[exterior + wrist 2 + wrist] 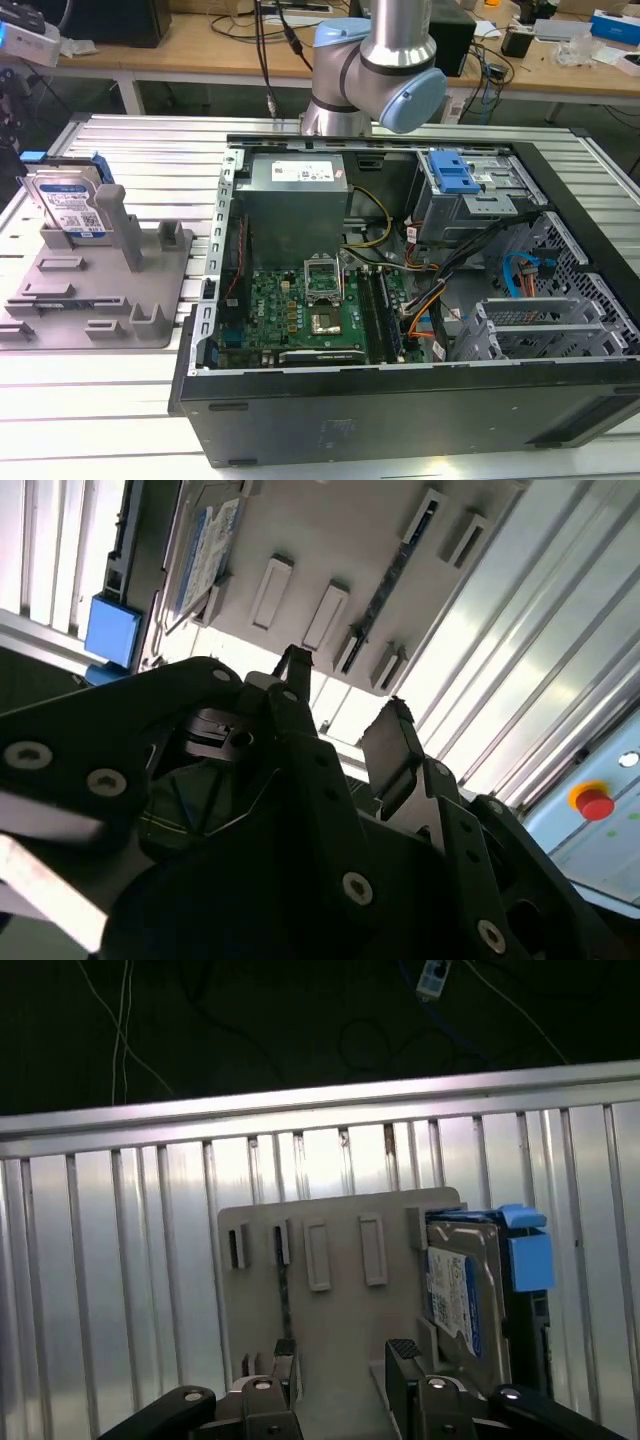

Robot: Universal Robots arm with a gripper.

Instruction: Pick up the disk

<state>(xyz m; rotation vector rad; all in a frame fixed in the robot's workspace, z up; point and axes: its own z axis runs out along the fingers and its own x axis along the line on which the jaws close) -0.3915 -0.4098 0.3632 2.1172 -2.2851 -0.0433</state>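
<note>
Silver disk (66, 203) with blue-and-white label and blue rails; grey fixture (100, 295); black gripper (345, 690); green circuit board (290, 305); silver ribbed table (90, 405).

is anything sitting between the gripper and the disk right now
Nothing visible does. The open gripper hangs above the grey fixture, with free air towards the disk, which stands on edge at the fixture's side. An upright post stands close beside the disk's label face.
</note>
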